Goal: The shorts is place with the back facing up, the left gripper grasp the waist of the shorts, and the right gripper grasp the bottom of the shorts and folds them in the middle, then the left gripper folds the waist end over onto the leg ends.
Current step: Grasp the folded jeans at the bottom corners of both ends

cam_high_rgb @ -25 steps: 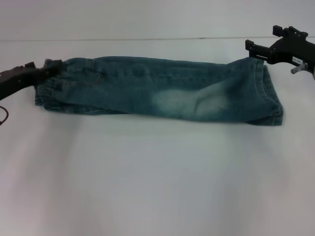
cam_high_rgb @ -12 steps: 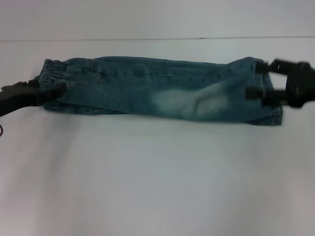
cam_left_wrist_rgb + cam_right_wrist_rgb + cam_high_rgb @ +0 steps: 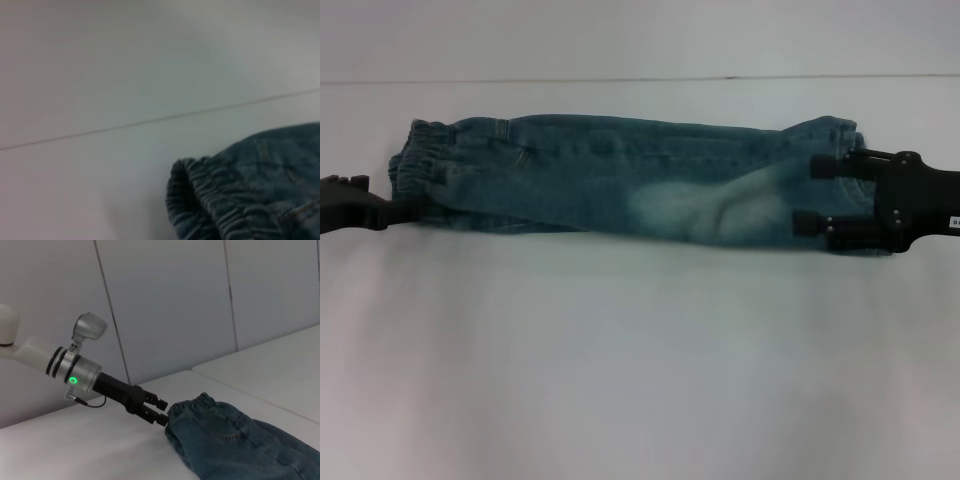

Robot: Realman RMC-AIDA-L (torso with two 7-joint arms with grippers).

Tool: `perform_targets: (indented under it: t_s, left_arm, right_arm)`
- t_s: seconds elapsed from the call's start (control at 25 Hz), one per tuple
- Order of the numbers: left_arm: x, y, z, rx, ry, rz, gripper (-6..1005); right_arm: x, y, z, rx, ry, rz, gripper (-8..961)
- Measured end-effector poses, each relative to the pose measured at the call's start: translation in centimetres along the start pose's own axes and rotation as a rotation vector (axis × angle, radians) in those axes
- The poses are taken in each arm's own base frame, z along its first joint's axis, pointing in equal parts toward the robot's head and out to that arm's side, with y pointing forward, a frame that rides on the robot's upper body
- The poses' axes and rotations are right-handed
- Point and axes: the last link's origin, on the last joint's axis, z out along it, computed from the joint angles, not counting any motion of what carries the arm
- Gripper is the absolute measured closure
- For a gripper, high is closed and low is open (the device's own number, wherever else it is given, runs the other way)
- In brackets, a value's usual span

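While the shorts (image 3: 620,185) lie folded lengthwise on the bench (image 3: 620,380), the left gripper (image 3: 382,205) sits released at the waistband and the right gripper (image 3: 812,196) spreads wide over the leg hems.

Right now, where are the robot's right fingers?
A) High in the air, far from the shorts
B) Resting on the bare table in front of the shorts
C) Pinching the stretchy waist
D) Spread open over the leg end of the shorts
D: in the head view the right gripper has its two dark fingers spread apart over the leg end of the shorts.
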Motion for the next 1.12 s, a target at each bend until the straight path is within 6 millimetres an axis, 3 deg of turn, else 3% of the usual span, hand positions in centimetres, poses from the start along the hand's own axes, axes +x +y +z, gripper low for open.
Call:
perform_targets:
  t_s: [0.32, 0.92, 1.12]
  left_arm:
    - [0.3, 0.6, 1.7, 0.047, -0.060, 0.111, 124]
    - [0.9, 2.3, 2.7, 0.002, -0.059, 0.235, 158]
    - [0.9, 2.1, 2.4, 0.011, -0.040, 0.228, 429]
  right_arm:
    - [-0.1, 0.3, 0.9, -0.021, 0.007, -0.004, 26]
    - [0.0, -0.5, 1.5, 0.037, 0.011, 0.008, 28]
    - [0.0, -0.8, 1.6, 0.056, 0.016, 0.008, 29]
